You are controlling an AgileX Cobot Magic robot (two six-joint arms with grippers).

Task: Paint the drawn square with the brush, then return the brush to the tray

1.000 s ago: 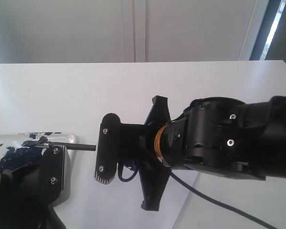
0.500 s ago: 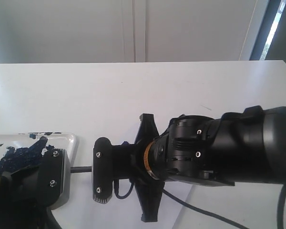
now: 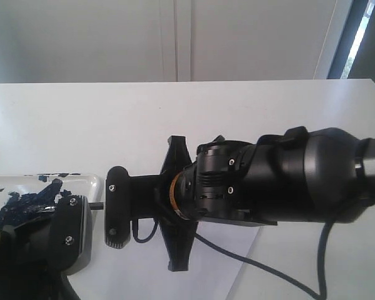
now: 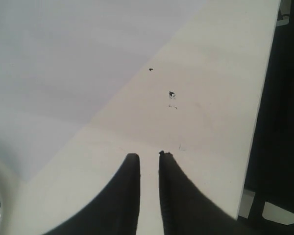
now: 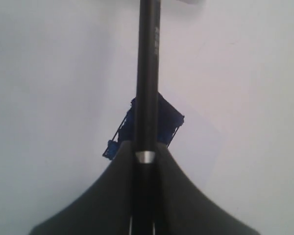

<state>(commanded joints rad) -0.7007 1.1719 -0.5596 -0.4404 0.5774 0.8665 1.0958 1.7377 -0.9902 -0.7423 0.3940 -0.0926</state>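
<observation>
**Right wrist view: brush clamped over the painted square**

The right gripper (image 5: 146, 147) is closed tight on the brush (image 5: 148, 73), with the silver band sitting right at the fingertips. The square (image 5: 169, 121), filled navy, lies on its paper (image 5: 201, 144), directly behind the brush's shaft. The brush tip is hidden. In the exterior view only a short stub of the brush shows, just beside a corner of the paint-smeared tray (image 3: 94, 183). The left gripper (image 4: 148, 156) has its fingers almost together, leaving a thin empty slit, over the table (image 4: 201, 98).
</observation>
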